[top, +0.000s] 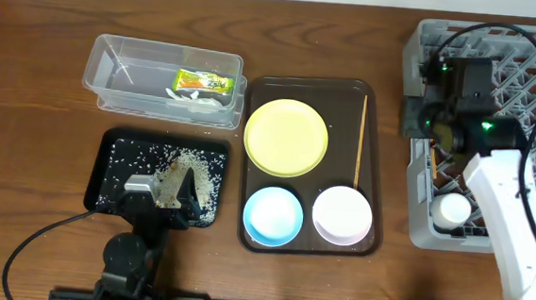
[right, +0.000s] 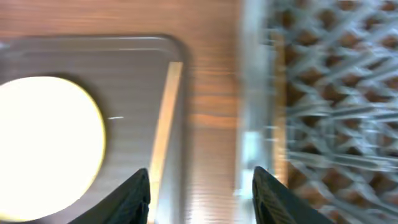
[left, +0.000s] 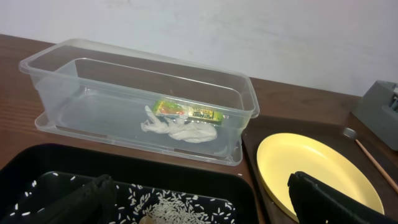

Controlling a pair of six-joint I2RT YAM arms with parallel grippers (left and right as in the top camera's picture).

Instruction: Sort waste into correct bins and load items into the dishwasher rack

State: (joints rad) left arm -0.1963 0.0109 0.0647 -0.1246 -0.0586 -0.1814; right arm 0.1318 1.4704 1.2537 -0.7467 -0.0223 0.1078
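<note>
The clear tub holds the green-and-orange wrapper, which also shows in the left wrist view. The black tray holds scattered rice. My left gripper hangs open and empty over that tray's front, above the rice. The yellow plate, blue bowl, white bowl and one chopstick lie on the brown tray. My right gripper is half open and empty over the gap between the brown tray and the grey rack. Its blurred view shows the chopstick.
The brown serving tray sits mid-table between the bins and the rack. A thin wooden stick, like a chopstick, lies inside the rack's left side. My right arm reaches over the rack. A crumpled white scrap lies in the tub.
</note>
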